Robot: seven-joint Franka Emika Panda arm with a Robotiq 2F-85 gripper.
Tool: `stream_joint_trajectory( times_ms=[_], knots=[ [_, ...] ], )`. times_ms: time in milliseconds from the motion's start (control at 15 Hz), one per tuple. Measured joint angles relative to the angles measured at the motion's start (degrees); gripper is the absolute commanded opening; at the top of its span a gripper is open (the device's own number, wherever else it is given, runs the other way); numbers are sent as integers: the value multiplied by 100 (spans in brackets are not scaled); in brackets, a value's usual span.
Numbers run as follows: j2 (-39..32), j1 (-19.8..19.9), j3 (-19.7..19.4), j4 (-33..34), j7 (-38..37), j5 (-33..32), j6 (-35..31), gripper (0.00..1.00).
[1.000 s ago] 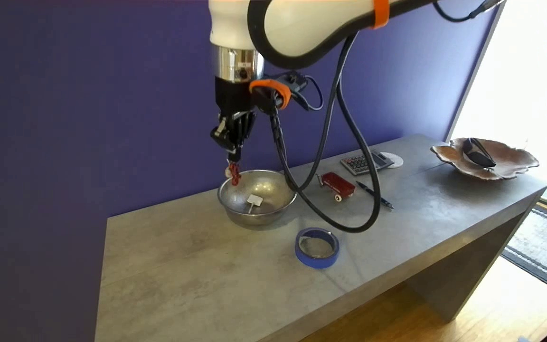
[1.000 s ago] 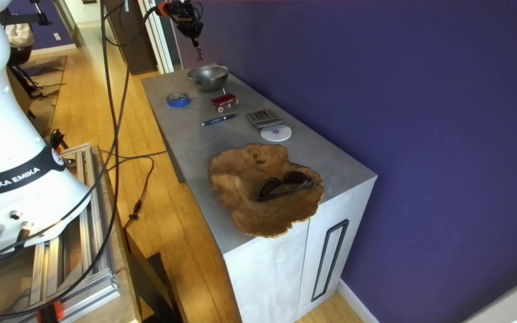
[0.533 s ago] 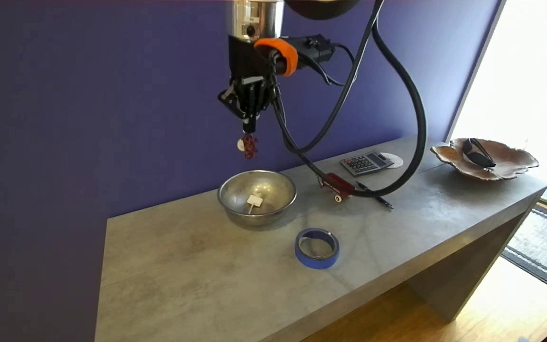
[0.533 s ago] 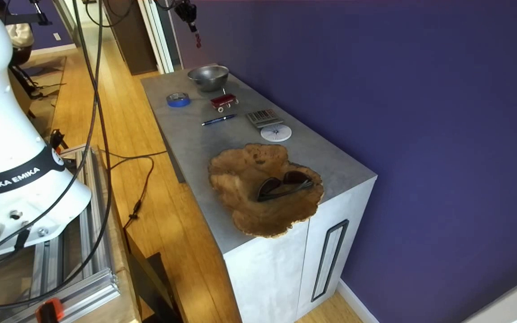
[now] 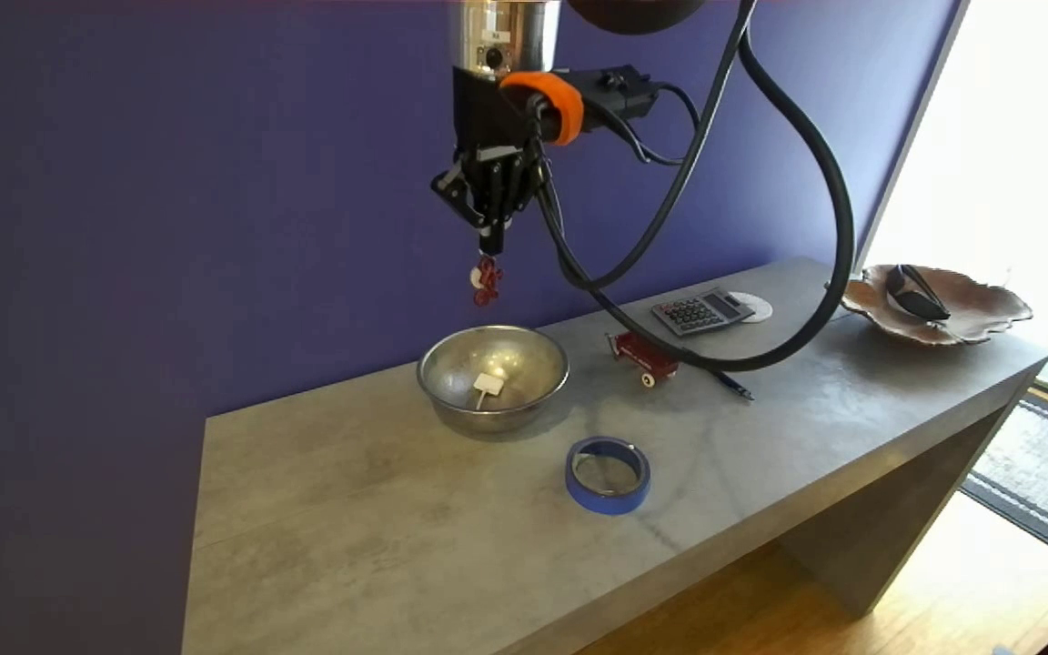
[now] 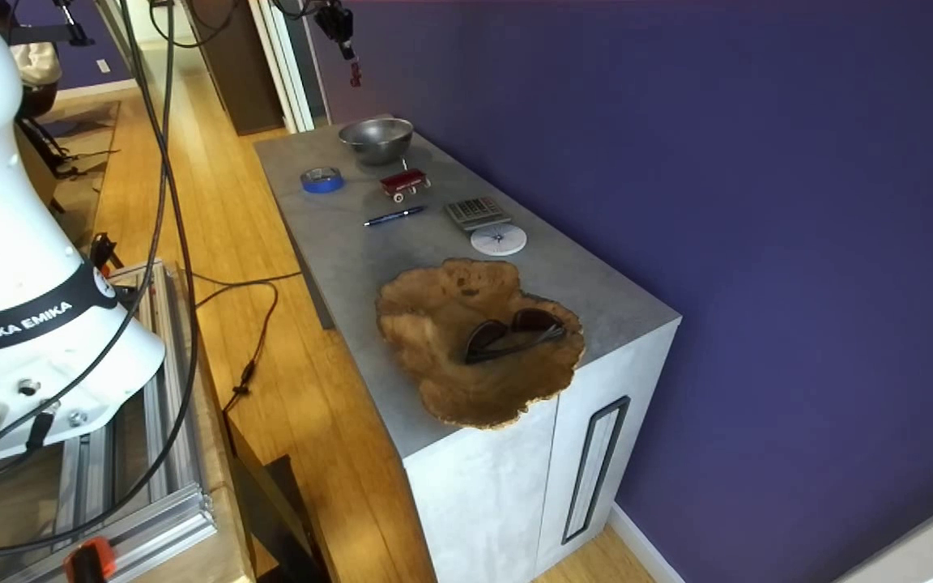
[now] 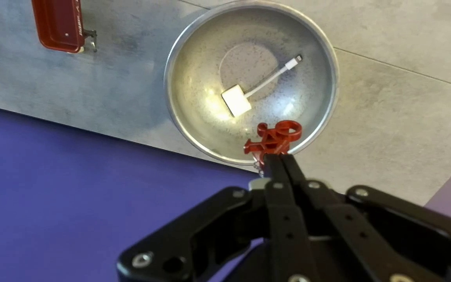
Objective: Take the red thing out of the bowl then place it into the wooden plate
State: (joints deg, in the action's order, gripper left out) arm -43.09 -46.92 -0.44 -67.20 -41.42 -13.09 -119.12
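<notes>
My gripper [image 5: 491,244] is shut on the red thing [image 5: 486,280] and holds it in the air above the bowl [image 5: 474,420]. In the wrist view the red thing [image 7: 274,138] is a small openwork red piece with loops, sticking out past the nearly touching fingertips [image 7: 281,157]. It overlaps the rim side of the silver bowl [image 7: 194,66] there. The red thing also hangs below the gripper in an exterior view [image 6: 355,74], above the bowl [image 6: 377,146]. The brown wooden plate [image 6: 422,324] stands at the far end of the counter and also shows in an exterior view [image 5: 983,314].
A white adapter [image 7: 236,100] lies in the bowl. A red toy wagon [image 6: 404,183], blue tape ring [image 5: 608,496], pen [image 6: 395,216], calculator [image 6: 477,212] and white disc [image 6: 499,240] lie on the counter. Sunglasses [image 6: 489,340] lie in the plate. The purple wall runs behind.
My gripper has risen from near the bowl's rim to well above it, carrying the red thing. In the last half second it has shifted slightly toward the plate side. The bowl and plate have not moved.
</notes>
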Motion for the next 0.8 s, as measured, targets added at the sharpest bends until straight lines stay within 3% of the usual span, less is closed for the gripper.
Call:
stream_joint_trajectory(
  times_ms=[133, 600, 800],
  knots=[
    [144, 66, -39, -216, -37, 18, 43, 1],
    [1621, 462, -33, -2007, -368, 604, 37, 1],
    [2179, 690, 113, -2798, -708, 877, -336, 3]
  ],
)
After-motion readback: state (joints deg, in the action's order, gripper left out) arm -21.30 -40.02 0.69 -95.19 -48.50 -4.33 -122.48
